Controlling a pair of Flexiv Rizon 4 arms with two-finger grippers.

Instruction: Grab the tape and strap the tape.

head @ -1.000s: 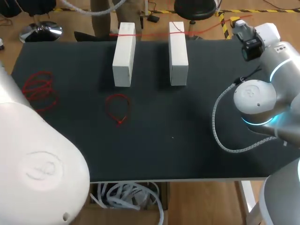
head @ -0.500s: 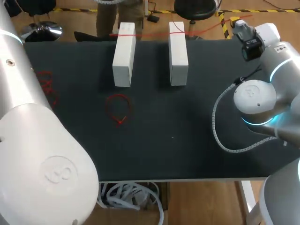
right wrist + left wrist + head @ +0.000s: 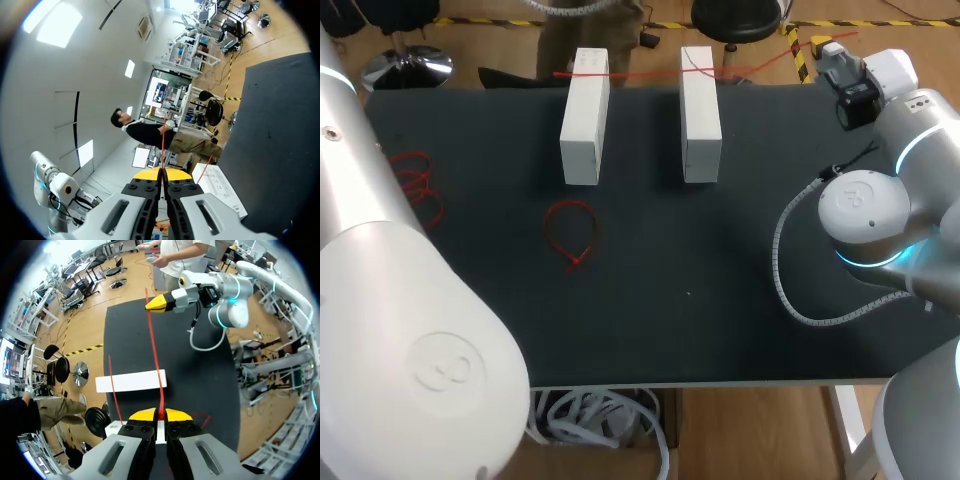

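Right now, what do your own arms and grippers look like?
Both arms are glossy white with rounded joint housings. The left arm carries a faint round emblem; the right arm has a glowing blue ring and a white ribbed cable looping beside it. The left gripper and right gripper have grey slotted bodies, black fingers and yellow tips.

Head view: my left arm (image 3: 410,330) blocks table (image 3: 720,300) from 7 to 10 o'clock; I get red tape coil (image 3: 415,182) at 9 o'clock only in part. Left gripper (image 3: 160,415) out of sight there. Left wrist view: it covers most of near white block (image 3: 112,428). Right wrist view: tape strand (image 3: 162,145) ahead of right gripper (image 3: 161,172) too thin to trace to far end.
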